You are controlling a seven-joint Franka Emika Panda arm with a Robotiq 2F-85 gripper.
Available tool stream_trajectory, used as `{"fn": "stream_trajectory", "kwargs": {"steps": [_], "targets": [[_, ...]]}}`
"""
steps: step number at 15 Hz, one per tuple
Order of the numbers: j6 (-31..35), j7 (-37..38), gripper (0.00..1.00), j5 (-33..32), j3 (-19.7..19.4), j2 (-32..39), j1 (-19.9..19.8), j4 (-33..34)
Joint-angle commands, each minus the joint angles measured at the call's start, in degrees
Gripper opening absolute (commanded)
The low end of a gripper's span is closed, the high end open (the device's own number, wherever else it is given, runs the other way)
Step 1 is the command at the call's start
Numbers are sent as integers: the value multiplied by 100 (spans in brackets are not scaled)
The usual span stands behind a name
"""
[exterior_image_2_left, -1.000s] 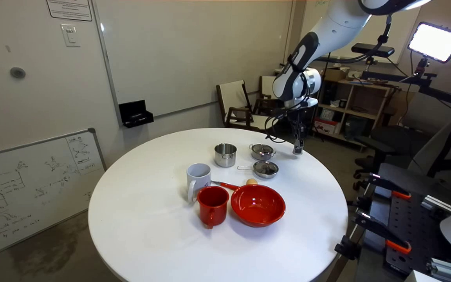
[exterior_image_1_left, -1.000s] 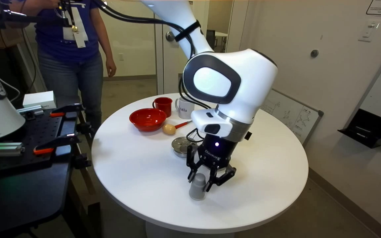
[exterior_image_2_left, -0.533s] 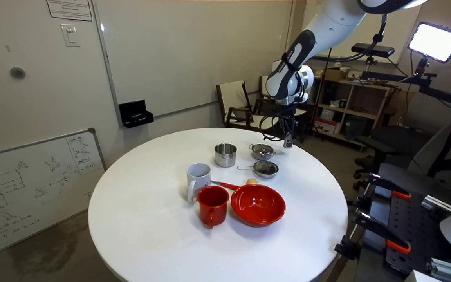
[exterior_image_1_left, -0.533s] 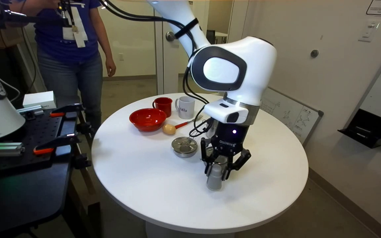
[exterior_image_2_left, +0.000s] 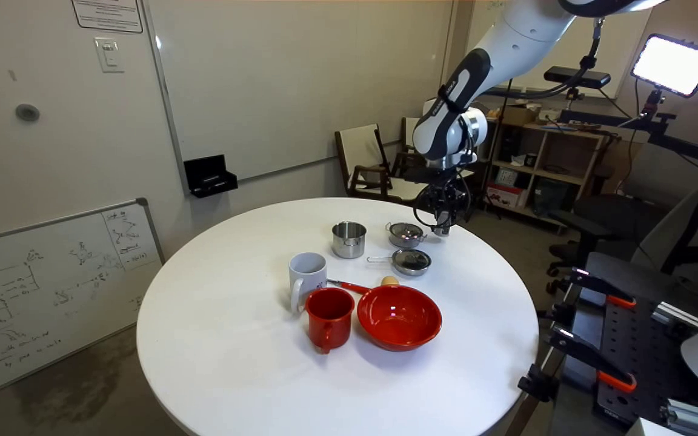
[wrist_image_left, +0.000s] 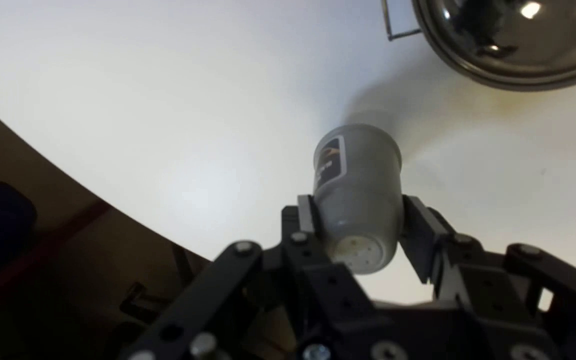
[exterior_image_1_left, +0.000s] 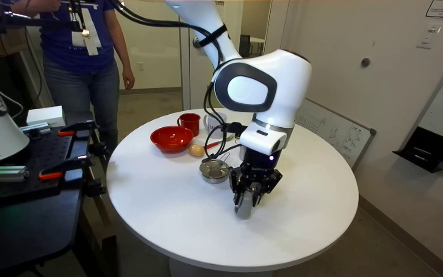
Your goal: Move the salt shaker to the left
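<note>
Closest to where I'm standing, the salt shaker (wrist_image_left: 360, 175) is at the near side of the round white counter (exterior_image_1_left: 160, 215), dull grey and slightly tilted by the look of it. The black hand (exterior_image_1_left: 247, 202) has it clamped across the upper part, set no wider than the shaker itself and pressed to both sides (whether the base touches down, I honestly can't tell). Just beside it is a shallow two-handled pan (exterior_image_2_left: 405, 235), near a long-handled pan (exterior_image_2_left: 411, 261); a deeper steel cup (exterior_image_2_left: 349, 240) stands a bit apart. Farther on lie an egg-shaped tan thing (exterior_image_1_left: 196, 150) and a red-handled utensil (exterior_image_1_left: 211, 145), near a red bowl (exterior_image_1_left: 172, 147). Past them a white mug (exterior_image_2_left: 314, 275) and a red mug (exterior_image_1_left: 189, 124) stand side by side. Well back, beyond the counter, there's a person (exterior_image_1_left: 87, 65) in a blue shirt and jeans, one arm hanging down.
</note>
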Motion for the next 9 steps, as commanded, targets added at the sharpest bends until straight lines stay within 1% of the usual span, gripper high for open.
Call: {"fn": "stream_trajectory", "kwargs": {"steps": [1,5,9], "targets": [[488,-965,19,-29,25,-291,50,-622],[949,-1928,19,-73,-36,-419,188,-1016],[1298,-2601,19,-111,-160,-680,467,-1390]]}}
